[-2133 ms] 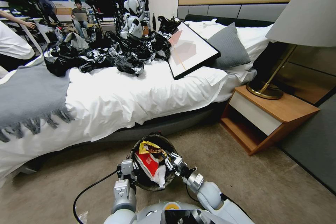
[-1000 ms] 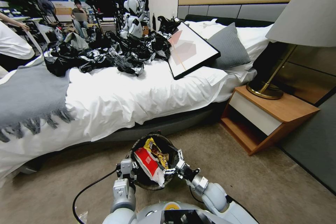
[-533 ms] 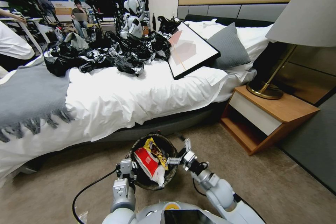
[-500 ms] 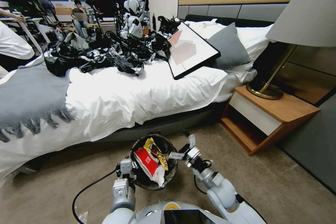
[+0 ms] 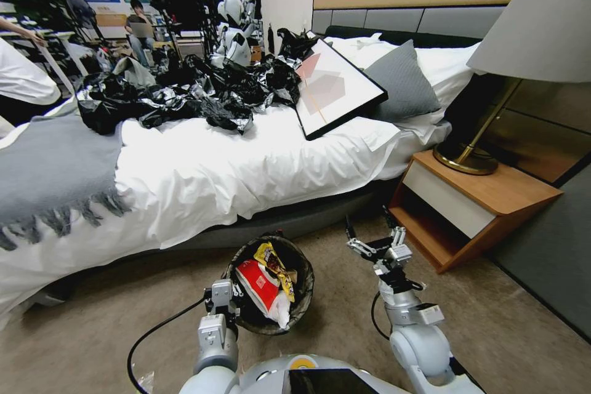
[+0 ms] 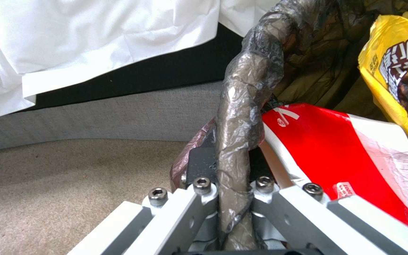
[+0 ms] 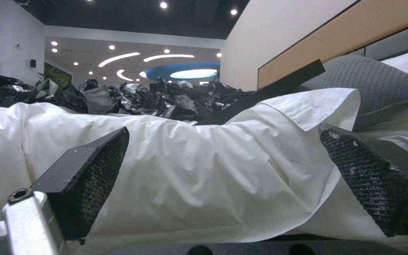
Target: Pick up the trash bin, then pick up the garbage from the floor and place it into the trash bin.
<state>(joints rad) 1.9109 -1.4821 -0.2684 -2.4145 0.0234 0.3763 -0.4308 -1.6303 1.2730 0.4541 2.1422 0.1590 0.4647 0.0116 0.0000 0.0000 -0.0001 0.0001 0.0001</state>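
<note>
The small round dark plastic trash bin with its black bag liner (image 5: pixel 269 286) hangs just off the floor beside the bed, the left gripper (image 6: pixel 232 193) clamped on its rim. It looks light but thin-walled, and the liner film slippery, so the rolled rim seems the surest hold. Right of the bin, the right gripper (image 5: pixel 377 245) is spread wide and empty; the crinkly red and yellow snack wrappers (image 5: pixel 266 280) lie inside.

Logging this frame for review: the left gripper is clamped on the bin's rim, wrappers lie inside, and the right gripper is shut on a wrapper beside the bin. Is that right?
Not quite. The right gripper is open and empty, its fingers spread wide in the right wrist view. The rest holds: the left gripper is clamped on the rim of the trash bin, and the wrappers lie inside.
</note>
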